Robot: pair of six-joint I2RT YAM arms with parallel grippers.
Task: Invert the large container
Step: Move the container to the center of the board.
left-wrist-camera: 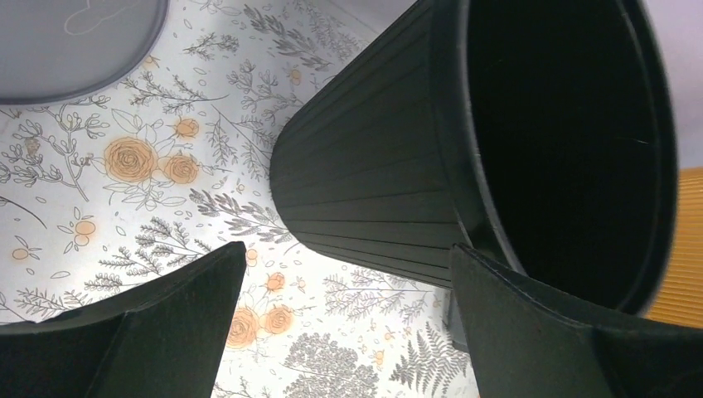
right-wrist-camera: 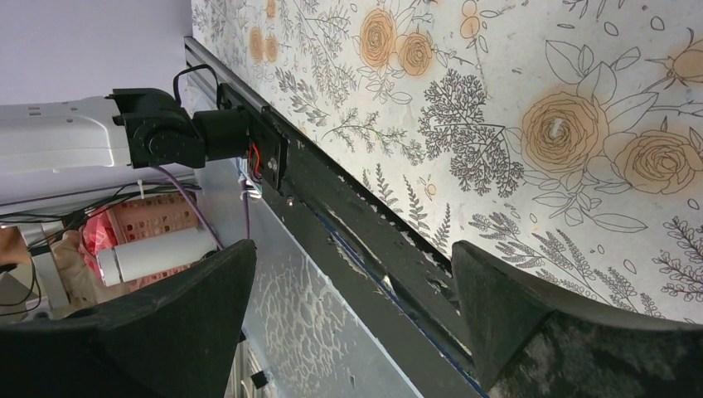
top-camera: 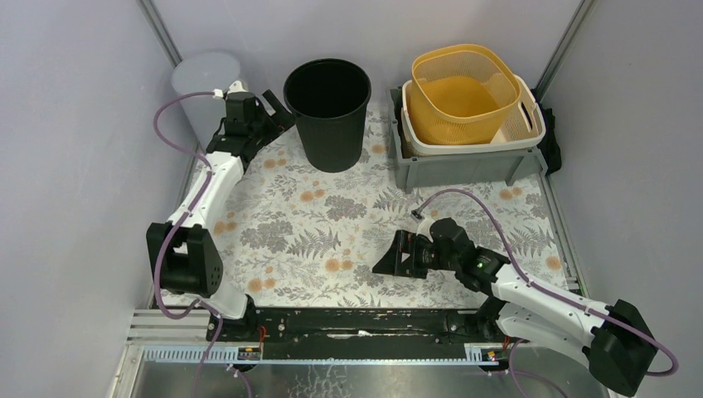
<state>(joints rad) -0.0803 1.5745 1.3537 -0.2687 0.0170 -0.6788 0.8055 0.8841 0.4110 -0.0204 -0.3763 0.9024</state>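
Black bin upright, empty, at 12 o'clock on floral mat
Yellow basket in grey crate at 2 o'clock; left gripper spread at bin's 9 o'clock; right gripper spread, empty, 5 o'clock

Large container is showing matt black plastic, its outer wall finely ribbed. Table cover is looking smooth, printed, faintly sheeny. Yellow basket is reading as perforated, slightly glossy plastic. Grey crate is looking like matt plastic.

Pale walls, floral table cover
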